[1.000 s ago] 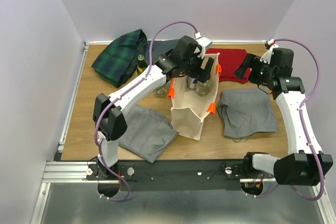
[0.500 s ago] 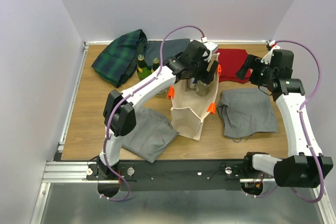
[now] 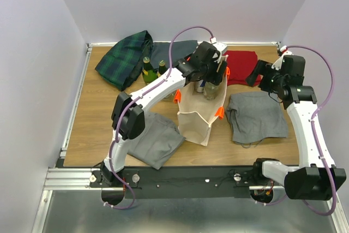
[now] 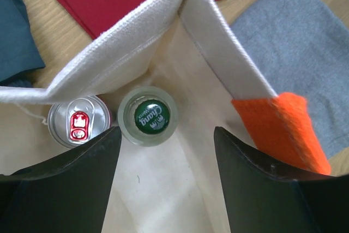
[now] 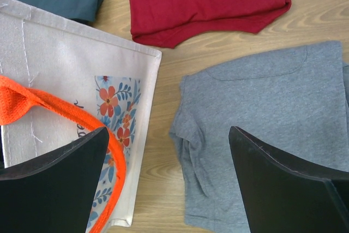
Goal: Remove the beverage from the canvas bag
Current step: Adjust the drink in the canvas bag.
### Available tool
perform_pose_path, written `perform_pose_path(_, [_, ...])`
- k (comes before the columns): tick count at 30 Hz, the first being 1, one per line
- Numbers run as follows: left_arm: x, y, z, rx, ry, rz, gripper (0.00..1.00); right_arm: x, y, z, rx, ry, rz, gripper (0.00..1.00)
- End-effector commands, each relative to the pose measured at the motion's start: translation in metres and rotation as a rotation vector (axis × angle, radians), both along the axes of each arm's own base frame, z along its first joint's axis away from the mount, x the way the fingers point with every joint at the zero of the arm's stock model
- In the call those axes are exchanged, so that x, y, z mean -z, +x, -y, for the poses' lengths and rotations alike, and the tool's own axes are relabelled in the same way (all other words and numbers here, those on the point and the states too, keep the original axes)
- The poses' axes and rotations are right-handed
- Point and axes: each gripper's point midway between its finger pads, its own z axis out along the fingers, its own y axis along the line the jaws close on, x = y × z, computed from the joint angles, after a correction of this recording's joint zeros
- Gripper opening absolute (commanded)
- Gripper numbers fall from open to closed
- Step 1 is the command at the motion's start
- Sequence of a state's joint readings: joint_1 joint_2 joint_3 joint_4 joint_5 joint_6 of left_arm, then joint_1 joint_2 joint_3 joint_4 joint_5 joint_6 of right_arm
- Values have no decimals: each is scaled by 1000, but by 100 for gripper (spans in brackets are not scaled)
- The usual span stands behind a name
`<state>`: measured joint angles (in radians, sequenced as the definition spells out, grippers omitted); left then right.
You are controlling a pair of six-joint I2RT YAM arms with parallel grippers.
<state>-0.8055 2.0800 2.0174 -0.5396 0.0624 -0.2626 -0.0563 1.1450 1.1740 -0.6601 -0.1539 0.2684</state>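
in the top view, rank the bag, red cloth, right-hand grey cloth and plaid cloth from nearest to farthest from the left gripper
From the left gripper:
1. bag: directly under it, at the open mouth.
2. red cloth: just right of the bag, at the back.
3. grey cloth: right of the bag, towards the bases.
4. plaid cloth: back left corner.

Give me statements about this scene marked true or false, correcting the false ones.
1. The tall cream canvas bag with orange handles stands upright. True.
2. It holds a silver drink can with a red tab and a green-capped glass bottle. True.
3. The left hand grips the bottle. False: it is open at the bag's mouth, holding nothing.
4. The flat red cloth lies inside the bag. False: it lies outside, on the wooden table.
5. The right hand is shut. False: it is open.
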Motion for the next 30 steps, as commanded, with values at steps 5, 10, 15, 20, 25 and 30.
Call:
perform_pose_path(5, [9, 10, 6, -49, 10, 3, 83, 2, -4, 3, 17, -2, 1, 100])
perform_pose_path(10, [8, 12, 10, -58, 8, -11, 84, 6, -4, 1, 5, 7, -7, 100])
perform_pose_path(15, [19, 17, 10, -82, 33, -26, 83, 9, -6, 0, 4, 9, -15, 100])
perform_pose_path(20, [21, 17, 10, -84, 44, -34, 80, 12, -8, 1, 5, 6, -19, 100])
perform_pose_path(25, [22, 18, 6, -96, 63, -29, 80, 12, -10, 1, 3, 6, -21, 100])
perform_pose_path(30, [27, 15, 3, -99, 81, -43, 79, 12, -11, 1, 7, 3, -21, 100])
